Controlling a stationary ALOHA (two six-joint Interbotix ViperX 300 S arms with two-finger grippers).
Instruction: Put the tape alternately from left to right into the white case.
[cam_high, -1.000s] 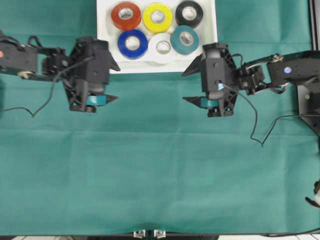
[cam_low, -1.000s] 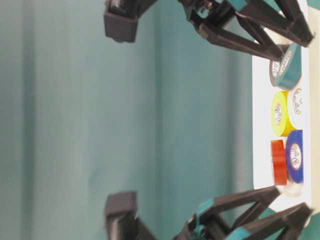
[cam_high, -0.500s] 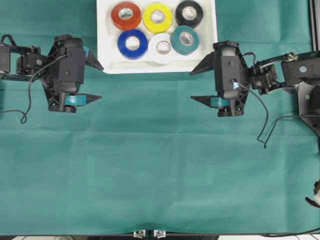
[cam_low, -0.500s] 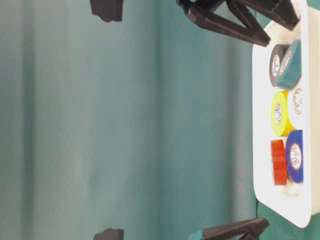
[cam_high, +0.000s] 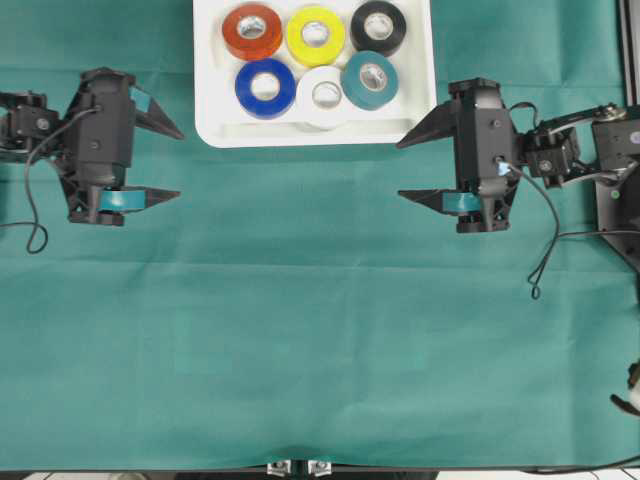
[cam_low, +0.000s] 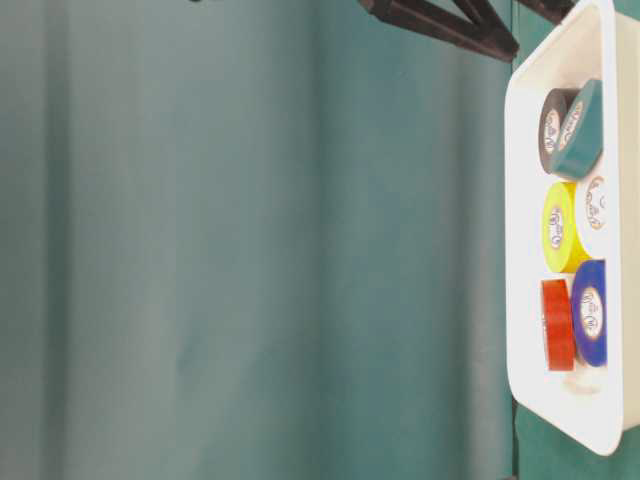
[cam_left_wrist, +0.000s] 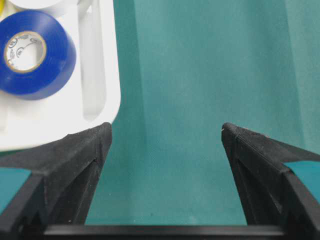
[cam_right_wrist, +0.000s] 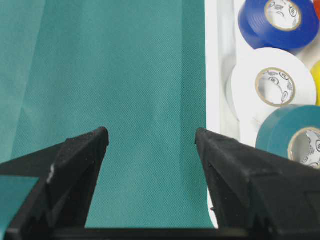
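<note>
The left gripper (cam_high: 172, 162) sits at the left side of the green cloth (cam_high: 320, 340), its two black fingers spread apart with nothing between them; in the left wrist view only cloth shows in the gap. To its right, at the top centre of the overhead view, the white case (cam_high: 212, 110) holds all six rolls of tape in two rows. The back row reads, from left to right, red-orange roll (cam_high: 252, 31), yellow roll (cam_high: 316, 35) and black roll (cam_high: 379, 27). The front row reads blue roll (cam_high: 265, 88), white roll (cam_high: 325, 96) and teal roll (cam_high: 369, 79); the teal roll lies tilted, leaning on the white roll. Each pale core carries small printed markings, visible in the table-level and wrist views but too small to read. Further right, the right gripper (cam_high: 407, 169) rests just beside the lower right corner of the case, fingers likewise held wide apart and empty, one fingertip overlapping the case rim in the right wrist view
</note>
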